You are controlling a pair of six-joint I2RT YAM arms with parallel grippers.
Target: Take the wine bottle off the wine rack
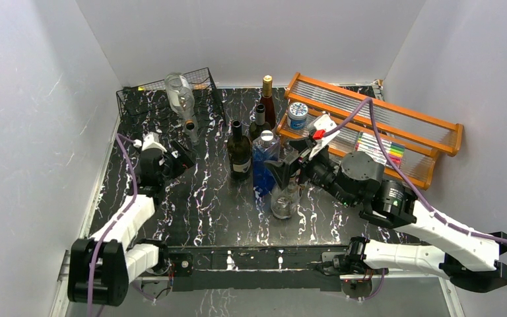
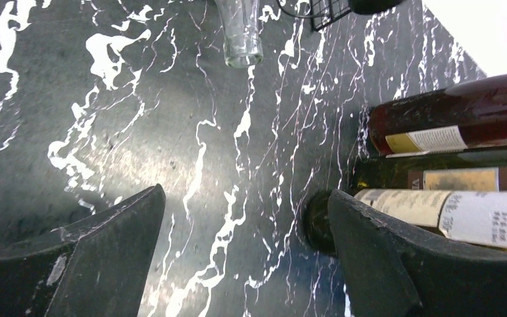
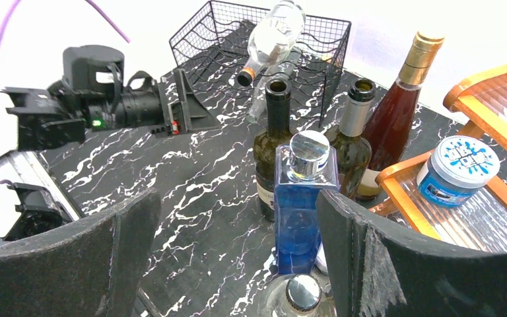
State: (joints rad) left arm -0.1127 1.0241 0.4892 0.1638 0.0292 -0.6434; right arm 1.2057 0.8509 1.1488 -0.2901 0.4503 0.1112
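Far left: clear glass wine bottle (image 1: 180, 98) lies slanted on the boxy black thin-wire wine rack (image 1: 146, 100), neck pointing near. Left end effector (image 1: 181, 158) is spread wide and empty. Right end effector (image 1: 285, 170) is wide too, among upright bottles on the marbled bench (image 1: 198, 205).

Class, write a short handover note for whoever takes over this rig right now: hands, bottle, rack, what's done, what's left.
Left hand: open, empty, low over the table before the wine rack.
Right hand: open, empty, above the standing bottles mid-table.
Clear wine bottle: lying tilted on the rack, neck sticking out the front.
Done: nothing yet. Left: grasp the bottle and lift it off the rack.
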